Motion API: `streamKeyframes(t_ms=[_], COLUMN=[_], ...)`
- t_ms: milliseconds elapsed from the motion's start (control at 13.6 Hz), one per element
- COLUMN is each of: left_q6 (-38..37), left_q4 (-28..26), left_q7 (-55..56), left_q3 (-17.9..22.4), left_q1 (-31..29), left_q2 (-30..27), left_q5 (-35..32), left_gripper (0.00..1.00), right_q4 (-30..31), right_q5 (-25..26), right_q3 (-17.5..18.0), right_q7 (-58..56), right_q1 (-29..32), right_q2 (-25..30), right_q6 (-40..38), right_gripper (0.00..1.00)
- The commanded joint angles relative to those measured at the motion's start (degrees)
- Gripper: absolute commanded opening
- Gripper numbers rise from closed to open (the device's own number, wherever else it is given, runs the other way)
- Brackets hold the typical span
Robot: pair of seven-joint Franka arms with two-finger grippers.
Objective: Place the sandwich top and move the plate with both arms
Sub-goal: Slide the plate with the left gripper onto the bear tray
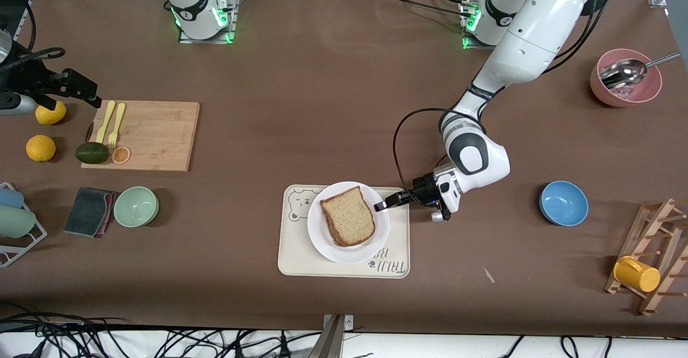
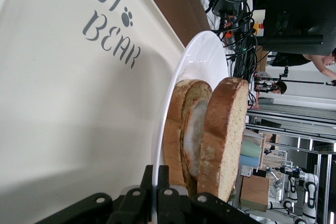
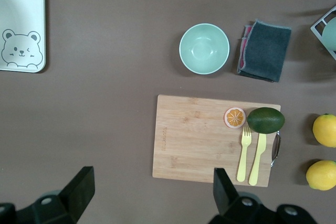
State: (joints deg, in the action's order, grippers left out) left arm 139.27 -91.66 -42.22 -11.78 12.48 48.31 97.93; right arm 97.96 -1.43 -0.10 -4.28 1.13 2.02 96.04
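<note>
the tray [image 1: 301,264] lies nearest, bearing the plate [image 1: 322,242] with the bread top [image 1: 349,215] already on the sandwich. the left gripper [image 1: 382,205], pressed together on the plate's rim, should lift level only once the right gripper [image 1: 80,86], spread wide over the cutting board [image 1: 156,137], takes the free rim.

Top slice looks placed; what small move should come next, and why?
Probably shift the plate slightly on the tray with the left gripper, then let go. The sandwich top already lies on the stack, and the left gripper is shut on the rim, while the right one hangs open over the cutting board.
</note>
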Motion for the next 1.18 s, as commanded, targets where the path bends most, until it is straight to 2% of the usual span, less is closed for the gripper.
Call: streamKeyframes(t_ms=[0, 295, 737, 884, 1105], left_q6=[0.5, 3.7, 4.3, 4.5, 4.5], left_q4=[3.4, 8.9, 9.0, 9.0, 9.0], left_q7=[2.1, 2.3, 2.3, 2.4, 2.3], left_q3=[-0.1, 0.3, 0.4, 0.5, 0.5], left_q1=[0.9, 2.6, 2.6, 2.7, 2.7], left_q2=[2.4, 7.0, 7.0, 7.1, 7.2], left_q5=[-2.0, -2.0, -2.3, -2.3, -2.3], left_gripper=[0.0, 0.0, 0.0, 0.06, 0.1], right_q4=[-1.5, -1.5, -1.5, -1.5, -1.5], right_q5=[0.5, 0.5, 0.5, 0.5, 0.5], right_q3=[0.0, 0.0, 0.0, 0.0, 0.0], right_q7=[0.6, 0.6, 0.6, 0.6, 0.6], right_q1=[-0.2, -0.2, -0.2, -0.2, -0.2], right_q2=[-0.4, -0.4, -0.4, -0.5, -0.4], right_q6=[-1.2, -1.2, -1.2, -1.2, -1.2], right_gripper=[1.0, 1.0, 1.0, 1.0, 1.0])
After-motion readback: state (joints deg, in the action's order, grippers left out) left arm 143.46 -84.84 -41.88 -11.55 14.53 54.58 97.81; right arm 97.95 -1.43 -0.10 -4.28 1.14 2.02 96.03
